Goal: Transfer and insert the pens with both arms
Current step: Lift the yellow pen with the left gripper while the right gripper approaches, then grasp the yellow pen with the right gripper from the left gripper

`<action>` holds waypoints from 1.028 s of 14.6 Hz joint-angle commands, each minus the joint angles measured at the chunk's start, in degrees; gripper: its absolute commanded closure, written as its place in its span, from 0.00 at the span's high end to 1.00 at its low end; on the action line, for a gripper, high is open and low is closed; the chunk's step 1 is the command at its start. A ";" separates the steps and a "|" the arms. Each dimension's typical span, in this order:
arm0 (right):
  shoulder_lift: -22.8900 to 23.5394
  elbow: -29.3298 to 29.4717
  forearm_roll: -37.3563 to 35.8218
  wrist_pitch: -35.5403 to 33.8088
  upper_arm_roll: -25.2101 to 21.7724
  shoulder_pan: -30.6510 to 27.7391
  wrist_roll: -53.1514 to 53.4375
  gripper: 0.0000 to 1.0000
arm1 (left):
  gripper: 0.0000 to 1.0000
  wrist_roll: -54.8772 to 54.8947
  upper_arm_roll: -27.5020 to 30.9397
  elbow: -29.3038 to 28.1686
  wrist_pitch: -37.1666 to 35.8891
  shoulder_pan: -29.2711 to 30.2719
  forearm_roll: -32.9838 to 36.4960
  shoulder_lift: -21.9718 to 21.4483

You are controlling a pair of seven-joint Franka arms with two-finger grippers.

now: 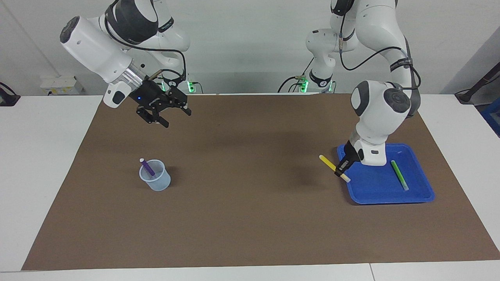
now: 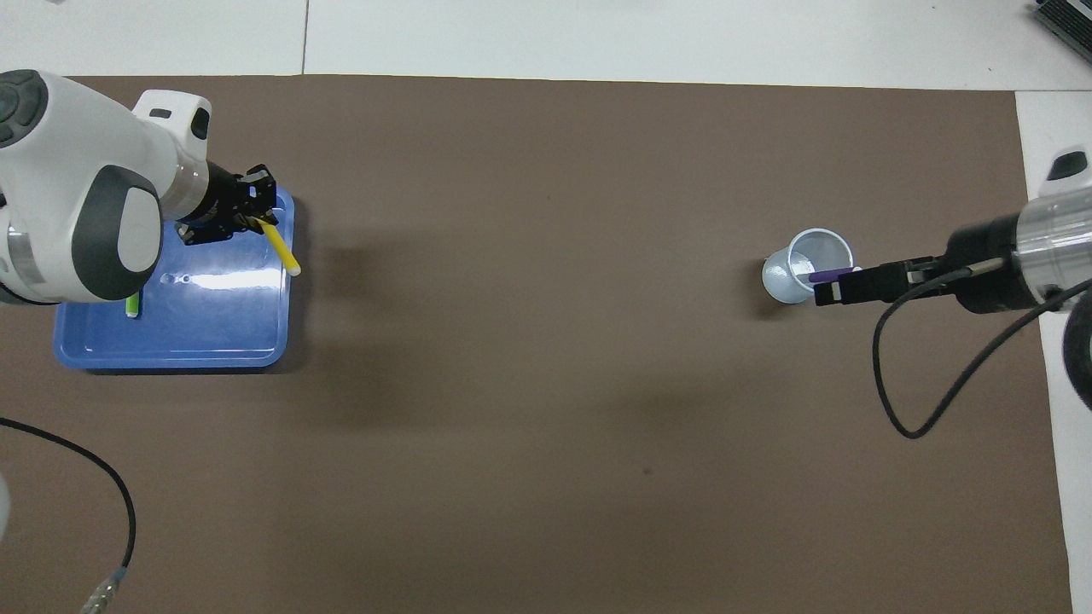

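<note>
My left gripper (image 1: 343, 167) is shut on the yellow pen (image 1: 330, 164) and holds it tilted in the air over the blue tray's (image 1: 384, 197) edge toward the table's middle. In the overhead view the left gripper (image 2: 254, 217) holds the yellow pen (image 2: 283, 248) by its upper end. The green pen (image 1: 399, 175) lies in the tray, mostly hidden under the arm in the overhead view (image 2: 132, 304). The purple pen (image 1: 147, 167) stands leaning in a clear cup (image 1: 155, 181). My right gripper (image 1: 174, 117) is open and empty, raised over the mat beside the cup (image 2: 806, 266).
A brown mat (image 1: 242, 218) covers the table's middle, with white table around it. A black cable (image 2: 904, 409) hangs from the right arm, another (image 2: 94, 477) from the left arm.
</note>
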 commanded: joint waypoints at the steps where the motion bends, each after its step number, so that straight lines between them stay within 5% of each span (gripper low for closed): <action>1: -0.51 -2.06 6.38 4.65 0.00 1.75 5.34 1.00 | 0.00 -8.71 0.74 0.65 -0.64 -3.83 -3.08 -1.02; 7: -0.51 -8.30 17.28 18.97 0.00 8.61 9.58 1.00 | 0.00 -23.56 0.74 0.91 2.87 -10.52 -13.45 -1.63; 15: 2.56 -10.68 19.85 28.39 0.00 14.06 9.32 1.00 | 0.00 -41.76 -4.79 1.26 12.80 -14.57 -14.60 -1.63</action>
